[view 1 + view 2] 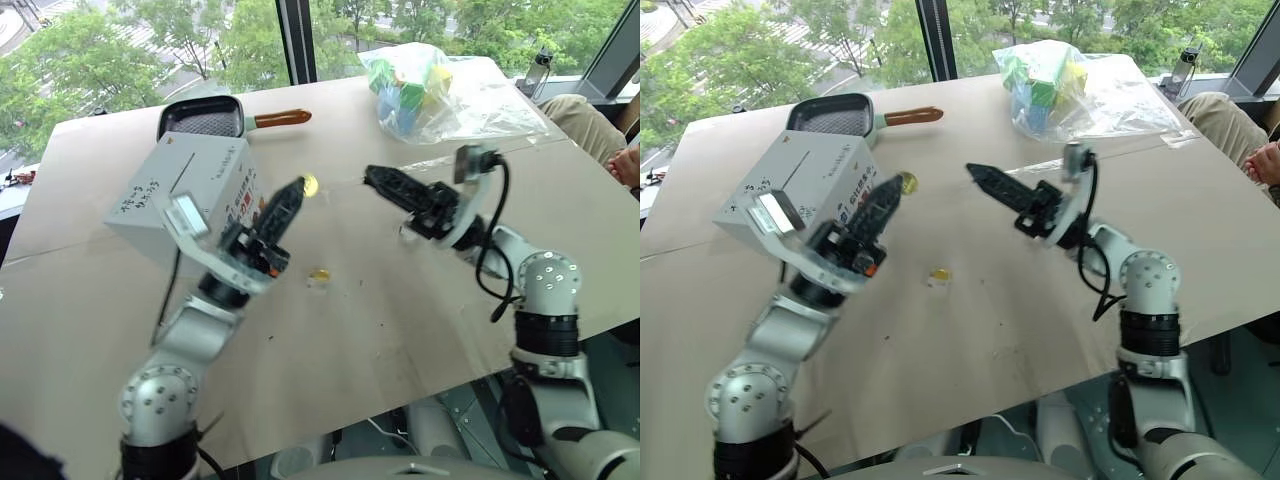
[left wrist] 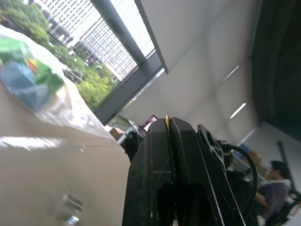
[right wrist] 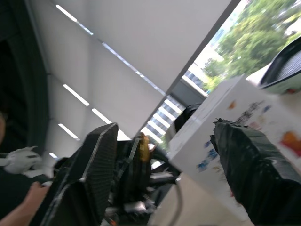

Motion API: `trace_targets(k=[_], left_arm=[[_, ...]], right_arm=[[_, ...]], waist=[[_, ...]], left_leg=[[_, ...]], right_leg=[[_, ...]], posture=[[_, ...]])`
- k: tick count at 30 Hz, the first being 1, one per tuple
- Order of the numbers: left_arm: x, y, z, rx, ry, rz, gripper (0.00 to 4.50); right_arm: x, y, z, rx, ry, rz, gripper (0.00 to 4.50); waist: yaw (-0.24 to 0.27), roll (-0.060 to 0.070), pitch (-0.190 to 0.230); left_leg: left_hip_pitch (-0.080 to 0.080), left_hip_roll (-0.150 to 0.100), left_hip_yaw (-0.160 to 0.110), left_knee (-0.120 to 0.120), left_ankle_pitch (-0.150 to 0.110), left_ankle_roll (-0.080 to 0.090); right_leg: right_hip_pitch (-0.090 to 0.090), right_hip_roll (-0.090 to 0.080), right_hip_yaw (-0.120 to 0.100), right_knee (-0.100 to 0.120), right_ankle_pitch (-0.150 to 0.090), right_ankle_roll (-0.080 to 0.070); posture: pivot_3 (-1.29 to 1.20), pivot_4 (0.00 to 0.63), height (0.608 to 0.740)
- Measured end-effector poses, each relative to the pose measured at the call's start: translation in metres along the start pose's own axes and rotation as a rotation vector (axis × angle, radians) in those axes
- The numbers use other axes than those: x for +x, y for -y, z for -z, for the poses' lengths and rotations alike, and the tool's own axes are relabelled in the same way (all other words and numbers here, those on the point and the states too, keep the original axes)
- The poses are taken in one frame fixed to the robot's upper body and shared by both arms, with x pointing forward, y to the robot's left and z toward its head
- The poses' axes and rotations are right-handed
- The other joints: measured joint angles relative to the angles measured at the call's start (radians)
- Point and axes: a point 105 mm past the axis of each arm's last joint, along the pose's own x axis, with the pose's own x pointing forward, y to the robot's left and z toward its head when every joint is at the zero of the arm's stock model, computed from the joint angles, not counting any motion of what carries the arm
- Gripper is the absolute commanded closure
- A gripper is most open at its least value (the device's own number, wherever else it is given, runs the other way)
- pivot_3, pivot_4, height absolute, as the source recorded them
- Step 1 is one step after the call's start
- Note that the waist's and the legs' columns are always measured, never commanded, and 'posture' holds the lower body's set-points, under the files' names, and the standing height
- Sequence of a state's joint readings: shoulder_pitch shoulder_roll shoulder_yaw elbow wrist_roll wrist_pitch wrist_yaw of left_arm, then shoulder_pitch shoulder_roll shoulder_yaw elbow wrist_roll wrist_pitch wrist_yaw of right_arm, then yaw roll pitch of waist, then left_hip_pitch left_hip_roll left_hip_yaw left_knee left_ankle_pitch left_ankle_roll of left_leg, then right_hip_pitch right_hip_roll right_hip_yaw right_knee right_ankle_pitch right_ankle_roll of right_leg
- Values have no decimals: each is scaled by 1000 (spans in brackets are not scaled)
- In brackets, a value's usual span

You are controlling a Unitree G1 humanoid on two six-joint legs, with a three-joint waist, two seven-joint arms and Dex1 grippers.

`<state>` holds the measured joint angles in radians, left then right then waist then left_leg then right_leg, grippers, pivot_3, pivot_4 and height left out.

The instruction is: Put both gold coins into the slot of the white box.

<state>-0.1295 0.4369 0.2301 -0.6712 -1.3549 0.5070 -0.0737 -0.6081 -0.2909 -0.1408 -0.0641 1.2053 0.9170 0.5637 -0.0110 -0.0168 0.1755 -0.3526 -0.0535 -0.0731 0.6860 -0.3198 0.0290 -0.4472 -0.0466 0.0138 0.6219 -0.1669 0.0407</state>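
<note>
The white box (image 1: pixel 175 200) lies tilted on the tan table (image 1: pixel 380 330) at the left, with its slot (image 1: pixel 183 170) a thin dark line on the upper face. My left gripper (image 1: pixel 297 188) is raised beside the box's printed side and is shut on a gold coin (image 1: pixel 309 184). In the left wrist view the coin's edge (image 2: pixel 167 117) peeks out between the closed fingertips. The other gold coin (image 1: pixel 320 274) sits in a small clear holder on the table below both grippers. My right gripper (image 1: pixel 372 176) hovers a short way to the right, pointing at the left one, open and holding nothing.
A black square pan (image 1: pixel 203 120) with a brown handle (image 1: pixel 282 118) sits behind the box. A clear bag of colourful blocks (image 1: pixel 425 88) lies at the back right. A person's knee and hand (image 1: pixel 610 140) show at the right edge.
</note>
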Motion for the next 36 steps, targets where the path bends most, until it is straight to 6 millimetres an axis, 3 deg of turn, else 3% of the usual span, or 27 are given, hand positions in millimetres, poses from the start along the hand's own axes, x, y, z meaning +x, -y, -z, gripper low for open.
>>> trace_targets(k=[3, 7, 10, 15, 17, 36], left_arm=[[8, -5, -29, 218, -13, -95, 4500], [18, -4, -60, 456, -51, -211, 4500], [19, -6, -70, 573, -128, -288, 4500], [-1, -50, -92, 650, -280, -596, 4500], [-8, -57, -102, 669, -295, -678, 4500], [-33, -79, -93, 662, -467, -849, 4500]], right_arm=[[-6, 0, -12, -275, -95, -17, 1204], [1, -5, -20, -555, -210, -115, 1204], [8, -13, -21, -642, -236, -191, 1204], [17, -21, -15, -684, -249, -281, 1204], [18, -19, -14, -684, -255, -284, 1204], [21, -12, -9, -696, -283, -278, 1204]], waist=[[-7, 0, 0], [-9, -2, 1], [-7, -2, 1], [-4, -2, 2], [-2, -2, 2], [-4, -2, 2]], left_leg=[[1, 1, 0, -1, 0, 0], [0, 2, -1, -3, 0, -1], [-1, 2, -1, -3, 0, -1], [-6, 1, -4, -3, 0, -1], [-9, 1, -4, -2, 0, -2], [-13, -1, -3, -3, 1, -3]], right_leg=[[0, 0, 1, 0, 0, 1], [-2, -1, 1, -1, 0, 1], [-3, -2, 1, -2, 0, 1], [-8, -2, -1, -1, 0, 1], [-11, -4, -1, -1, 0, 1], [-17, -6, 1, 2, 0, 1]], posture=[[0, 150, 721], [0, 150, 721], [0, 150, 721], [0, 150, 721], [0, 150, 721], [0, 150, 721]])
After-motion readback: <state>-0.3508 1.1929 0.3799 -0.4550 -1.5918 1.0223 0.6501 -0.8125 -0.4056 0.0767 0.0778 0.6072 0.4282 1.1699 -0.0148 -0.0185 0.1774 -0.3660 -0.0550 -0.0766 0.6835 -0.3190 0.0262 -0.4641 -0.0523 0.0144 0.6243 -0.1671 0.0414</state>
